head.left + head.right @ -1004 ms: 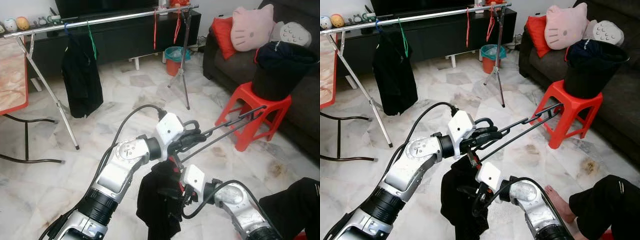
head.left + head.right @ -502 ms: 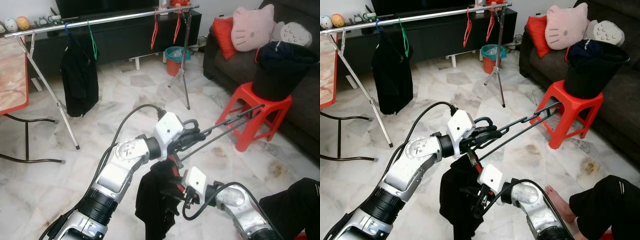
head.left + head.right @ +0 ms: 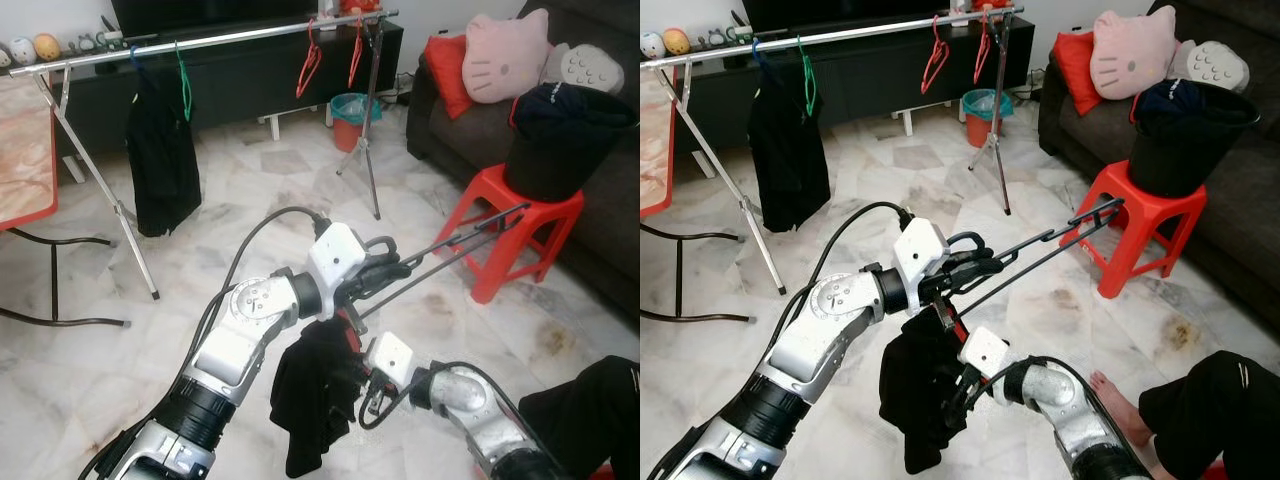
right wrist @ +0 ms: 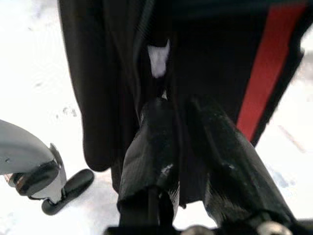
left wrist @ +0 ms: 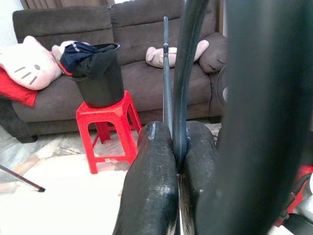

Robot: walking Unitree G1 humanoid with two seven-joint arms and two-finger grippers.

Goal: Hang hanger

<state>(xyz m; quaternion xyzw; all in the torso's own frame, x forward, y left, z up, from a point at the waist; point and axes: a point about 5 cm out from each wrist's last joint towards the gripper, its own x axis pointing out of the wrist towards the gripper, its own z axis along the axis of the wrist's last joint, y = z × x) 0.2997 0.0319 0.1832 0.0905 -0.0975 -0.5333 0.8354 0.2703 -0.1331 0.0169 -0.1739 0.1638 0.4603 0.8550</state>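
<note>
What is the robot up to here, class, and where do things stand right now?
The robot is getting a black garment ready for the drying rack. Its left gripper is shut on a black hanger, holding it out toward the red stool. Below, the right gripper pinches the garment's cloth. The rack stands farther back, with a dark garment and red hangers on it, so the hanging is not yet done.
</note>
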